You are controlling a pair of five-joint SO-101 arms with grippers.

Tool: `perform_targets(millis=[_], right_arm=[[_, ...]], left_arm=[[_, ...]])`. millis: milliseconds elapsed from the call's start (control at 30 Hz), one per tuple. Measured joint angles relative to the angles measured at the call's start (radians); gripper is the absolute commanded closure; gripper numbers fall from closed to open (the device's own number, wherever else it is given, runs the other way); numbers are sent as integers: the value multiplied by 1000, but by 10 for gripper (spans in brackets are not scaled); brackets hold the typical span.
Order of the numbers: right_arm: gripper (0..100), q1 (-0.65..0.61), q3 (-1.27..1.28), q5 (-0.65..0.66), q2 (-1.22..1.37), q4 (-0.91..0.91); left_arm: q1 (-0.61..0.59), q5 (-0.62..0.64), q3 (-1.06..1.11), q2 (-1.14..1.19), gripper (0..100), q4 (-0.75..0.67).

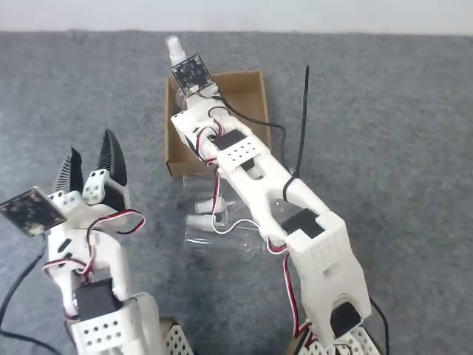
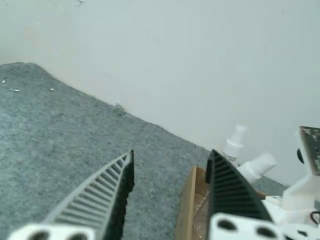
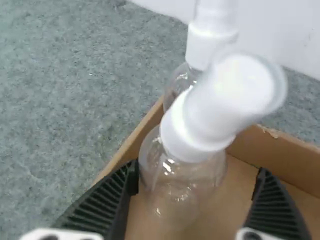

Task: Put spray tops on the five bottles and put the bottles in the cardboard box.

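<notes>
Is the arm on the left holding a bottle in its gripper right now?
No, the left gripper is spread open, with nothing held between its two dark fingers.

Grey carpet [image 1: 384, 111] w/ cardboard box [image 1: 247, 92], loose bottles [image 1: 201, 222]

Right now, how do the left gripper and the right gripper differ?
The left gripper is over bare carpet, away from the cardboard box; the right gripper is over the box. The left gripper is empty; the right gripper straddles a tilted bottle with a spray top. Both are open.
</notes>
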Motion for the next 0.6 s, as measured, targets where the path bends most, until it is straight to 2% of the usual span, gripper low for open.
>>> perform_targets(millis=[600], right_arm=[[693,-28,0,0,-2,98]], left_arm=[[0,0,0,0,783,0]])
